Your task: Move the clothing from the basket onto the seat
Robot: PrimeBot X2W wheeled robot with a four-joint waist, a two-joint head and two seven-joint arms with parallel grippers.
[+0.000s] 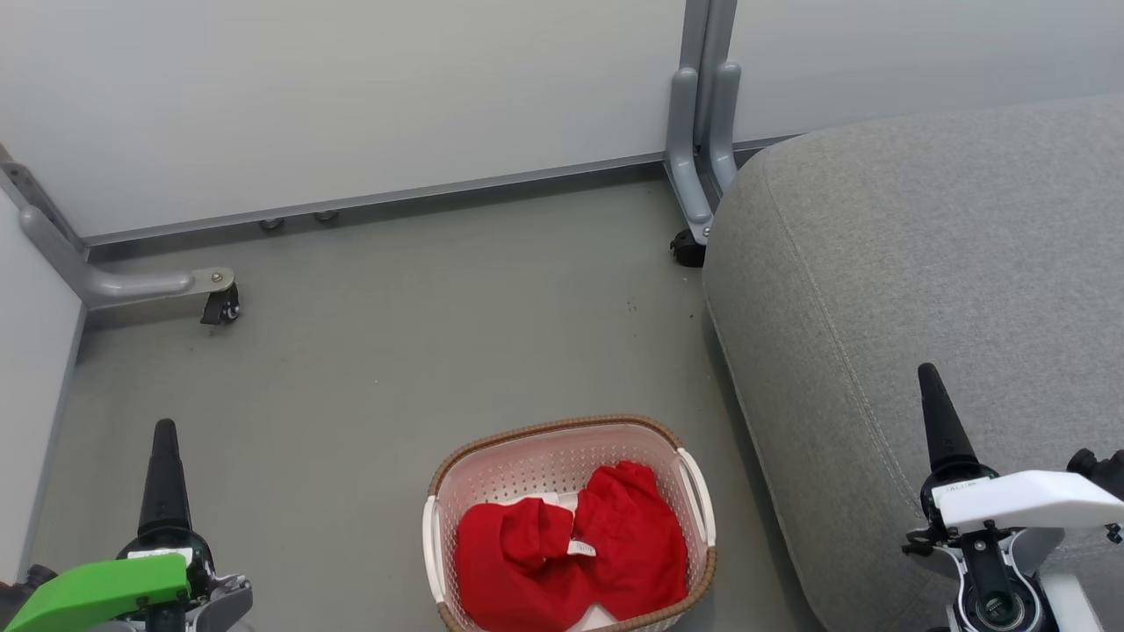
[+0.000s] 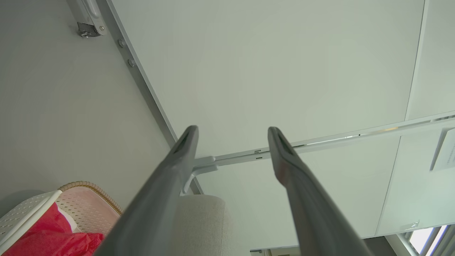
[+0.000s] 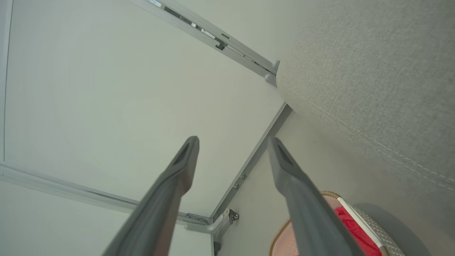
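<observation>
**Both grippers open and empty, clothing in the basket**

Closest to you, your left gripper stood low on the left with its two fingers spread wide and nothing between them. Your right gripper matched it on the right, also spread and empty, and in the head view it showed against the near part of the seat. I read that as a ready stance: open jaws on either side of the work, so either arm could reach in first.

Between them and a little further out, the basket sat on the floor, just beside the seat's left edge with a strip of floor showing between the two. It was probably put there to keep the carry short.

The clothing lay bunched in two red lumps in the near half of the basket. A small white label faced up where the lumps met, and the basket's far end was bare perforated wall. Loose folds like these would likely give you an easy pinch from above.

Beyond the basket, the seat's grey cushion ran back along the right side, with none of the clothing on it where you could see. By my judgement the move had not yet begun.

Farthest off, pale wall panels closed the floor's far edge, standing on grey metal feet, two with casters.
</observation>
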